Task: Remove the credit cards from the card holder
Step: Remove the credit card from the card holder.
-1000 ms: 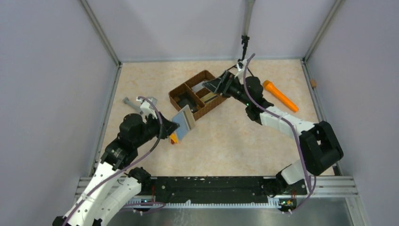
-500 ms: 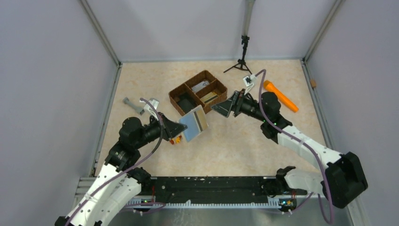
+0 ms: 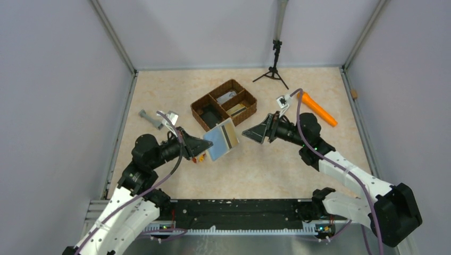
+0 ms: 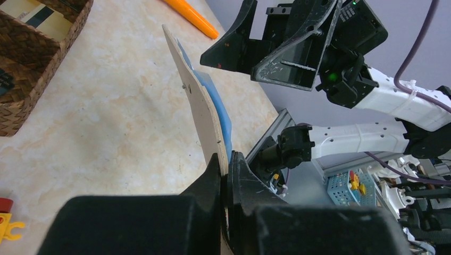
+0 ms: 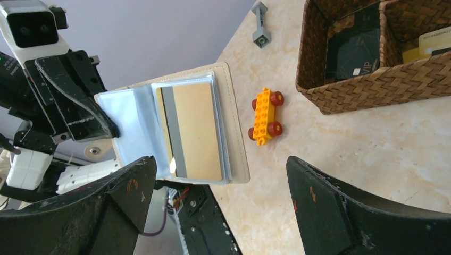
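Just in front of the tray (image 3: 198, 112), my left jaws are pinched tight on one edge of the holder (image 3: 220, 139), holding it open and tilted up off the bench (image 3: 266, 170), its pale blue inside turned toward the right arm (image 3: 340, 164). A gold card (image 5: 194, 130) with a dark stripe sits in the holder's pocket. My right jaws stand spread wide with nothing between them, in front of the tray's right corner, facing the holder and apart from it. Inside the tray, a tan card (image 3: 237, 109) lies in the right compartment, a pale card (image 3: 227, 97) in the far one and a black item (image 3: 210, 116) in the left. A yellow toy car (image 3: 198, 158) rests on the bench in front of the tray, near the left jaws.
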Available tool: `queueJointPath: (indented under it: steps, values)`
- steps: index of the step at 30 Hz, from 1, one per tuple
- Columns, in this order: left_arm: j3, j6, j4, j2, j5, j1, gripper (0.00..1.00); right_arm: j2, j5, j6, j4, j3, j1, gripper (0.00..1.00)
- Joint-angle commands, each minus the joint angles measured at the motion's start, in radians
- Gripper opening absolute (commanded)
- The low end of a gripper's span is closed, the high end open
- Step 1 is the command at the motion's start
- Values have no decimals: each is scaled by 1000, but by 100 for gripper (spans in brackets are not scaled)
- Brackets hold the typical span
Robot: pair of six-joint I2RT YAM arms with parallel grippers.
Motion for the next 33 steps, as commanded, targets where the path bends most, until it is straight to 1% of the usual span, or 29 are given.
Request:
queueJointPath:
  steps: [1,8,10,16,21,28,33]
  values:
    - [-17,-32,110,-27,38,5,0,-48,-41,-11,13,-8,11,93]
    - [-67,-90,149,-72,64,5,0,-70,-90,24,71,-41,11,93]
    - [-86,-105,185,-88,68,6,0,-76,-106,34,89,-50,11,93]
    - [-120,-137,229,-108,79,5,0,-76,-130,21,70,-52,11,93]
    - [-168,-191,328,-100,115,5,0,-86,-127,34,83,-88,11,93]
    - [-193,-241,439,-77,163,5,0,-118,-138,50,96,-132,11,93]
    - [-225,-320,570,-52,202,5,0,-146,-164,84,137,-156,11,94]
